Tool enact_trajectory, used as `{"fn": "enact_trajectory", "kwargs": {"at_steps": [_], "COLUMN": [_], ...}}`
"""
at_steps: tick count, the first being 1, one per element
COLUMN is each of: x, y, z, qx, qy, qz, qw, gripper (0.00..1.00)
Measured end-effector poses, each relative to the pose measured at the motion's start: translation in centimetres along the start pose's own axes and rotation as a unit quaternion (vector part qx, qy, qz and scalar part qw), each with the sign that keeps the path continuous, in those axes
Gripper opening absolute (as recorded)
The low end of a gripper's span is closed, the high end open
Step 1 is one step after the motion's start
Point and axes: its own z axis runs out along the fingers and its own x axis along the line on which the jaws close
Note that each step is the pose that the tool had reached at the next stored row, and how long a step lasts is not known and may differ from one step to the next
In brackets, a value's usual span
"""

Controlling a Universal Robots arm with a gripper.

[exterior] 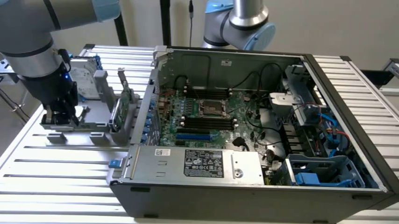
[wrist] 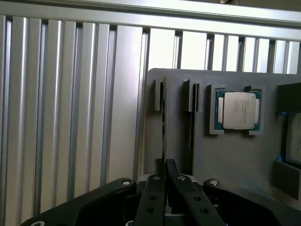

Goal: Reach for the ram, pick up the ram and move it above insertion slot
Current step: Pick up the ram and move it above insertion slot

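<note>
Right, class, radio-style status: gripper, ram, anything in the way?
Gripper shut on ram. Ram edge-on in holder slot. Nothing in the way; CPU sits apart.

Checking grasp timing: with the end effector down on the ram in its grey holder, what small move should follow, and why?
Probably a short straight lift. The end effector looks shut on the ram, which stands on edge in a slot of the grey holder, outside the open computer case; lifting straight along the slot should free it without bending.
</note>
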Motion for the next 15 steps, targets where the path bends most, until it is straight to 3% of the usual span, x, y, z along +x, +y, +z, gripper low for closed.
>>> {"fn": "enact_trajectory", "kwargs": {"at_steps": [4,9,15], "x": [-0.1,-0.1,-0.2], "y": [0.03,-0.15,-1.01], "z": [-1.09,-3.12,-5.92], "qx": [0.0001,0.0001,-0.001], "qy": [-0.0019,-0.0026,-0.0031], "qz": [0.0,0.0,0.0], "qw": [1.0,1.0,1.0], "gripper": [0.13,0.13,0.13]}}
